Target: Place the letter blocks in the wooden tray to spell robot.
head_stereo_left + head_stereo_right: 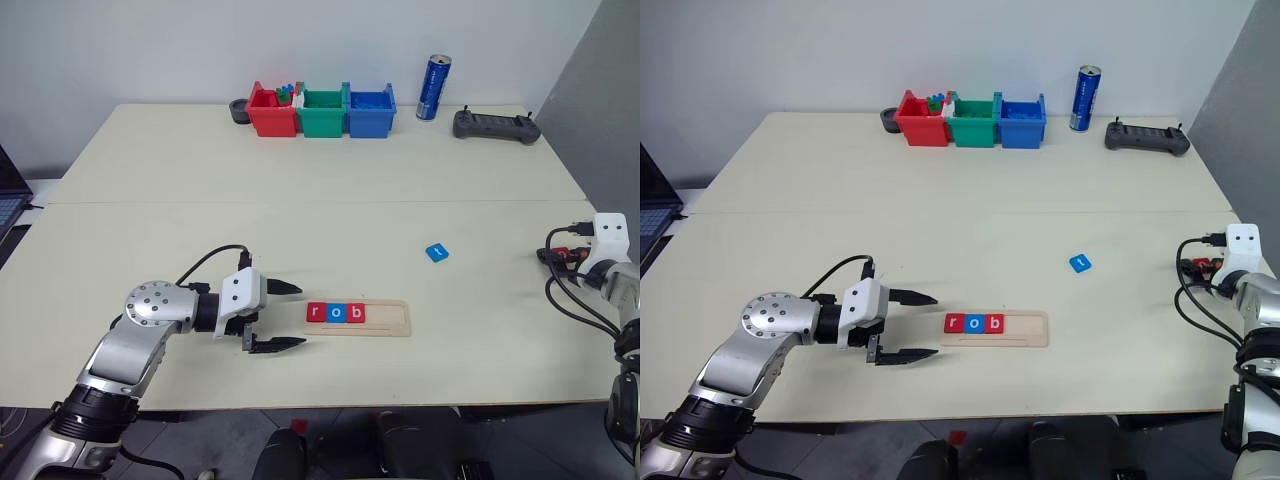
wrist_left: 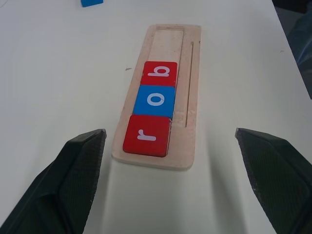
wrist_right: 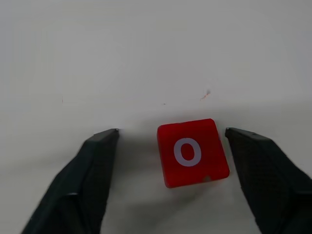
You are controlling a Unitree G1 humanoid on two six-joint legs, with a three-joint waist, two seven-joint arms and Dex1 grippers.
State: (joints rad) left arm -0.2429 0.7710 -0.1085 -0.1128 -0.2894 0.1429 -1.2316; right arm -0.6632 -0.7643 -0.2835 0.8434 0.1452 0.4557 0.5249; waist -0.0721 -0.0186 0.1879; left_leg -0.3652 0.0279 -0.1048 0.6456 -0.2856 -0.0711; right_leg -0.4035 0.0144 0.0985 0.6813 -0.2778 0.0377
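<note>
The right gripper's fingers [image 3: 97,161] run off the wrist picture's bottom edge, with the red "o" block [image 3: 192,152] lying between their tips. In the head views that arm is cut by the right edge, with this block showing as a red patch between its fingers. The letter on the loose blue block [image 1: 436,252], well beyond the left gripper's fingers [image 1: 275,345], is too small to read.

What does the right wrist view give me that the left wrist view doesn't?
Right wrist view alone: a red o block lying flat on the table between the open right gripper, untouched. Left wrist view alone: the wooden tray holding red r, blue o and red b, two slots free, a loose blue block beyond it, and the open left gripper. Both share the pale table.
</note>
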